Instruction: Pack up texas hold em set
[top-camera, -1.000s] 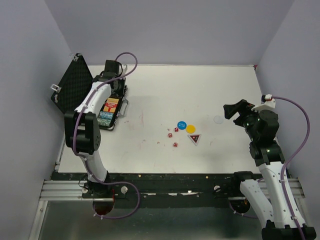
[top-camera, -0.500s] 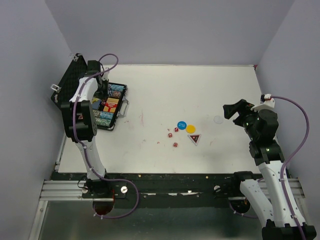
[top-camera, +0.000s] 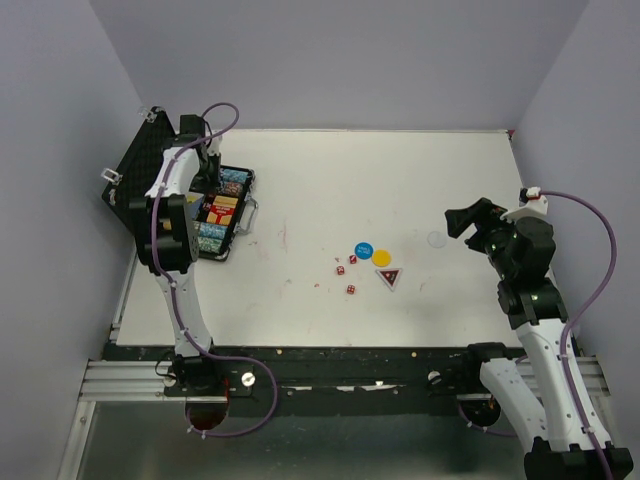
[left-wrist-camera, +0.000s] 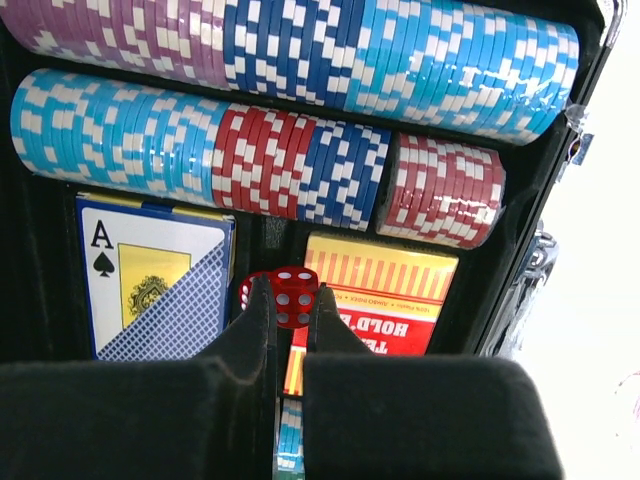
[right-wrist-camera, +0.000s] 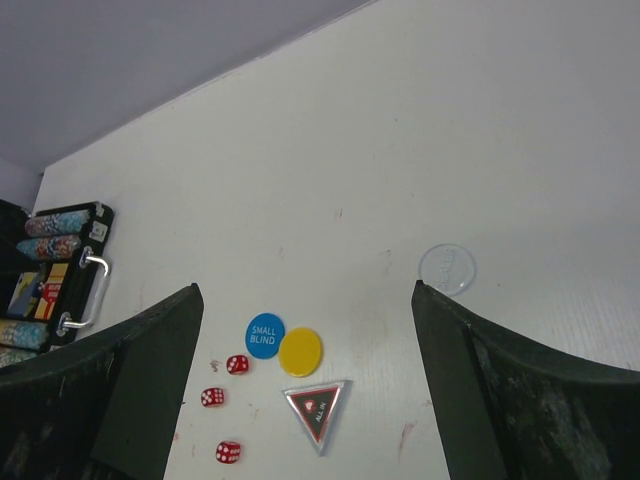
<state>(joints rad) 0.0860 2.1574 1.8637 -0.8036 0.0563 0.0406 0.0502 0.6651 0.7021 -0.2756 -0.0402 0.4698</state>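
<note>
The black case (top-camera: 246, 192) lies open at the far left, its foam lid (top-camera: 140, 170) raised. Its tray holds rows of multicoloured chips (left-wrist-camera: 300, 60) and two card decks (left-wrist-camera: 375, 290). My left gripper (left-wrist-camera: 288, 308) hangs over the tray (top-camera: 203, 168), shut on a red die (left-wrist-camera: 297, 296). Another red die (left-wrist-camera: 245, 291) shows just behind its left finger. Three red dice (top-camera: 348, 272), a blue disc (top-camera: 363, 250), a yellow disc (top-camera: 382, 257), a dark triangular token (top-camera: 388, 277) and a clear disc (top-camera: 437, 239) lie mid-table. My right gripper (top-camera: 462, 222) is open and empty, right of them.
In the right wrist view the blue disc (right-wrist-camera: 264, 335), yellow disc (right-wrist-camera: 300, 351), triangular token (right-wrist-camera: 316, 405) and dice (right-wrist-camera: 212, 397) lie between my open fingers, the clear disc (right-wrist-camera: 447, 268) farther right. The case's silver handle (right-wrist-camera: 82, 292) faces the table's middle. Walls enclose the table.
My left arm has swung left over the case towards the lid, uncovering the chip rows. The right arm and the loose pieces have not moved.
</note>
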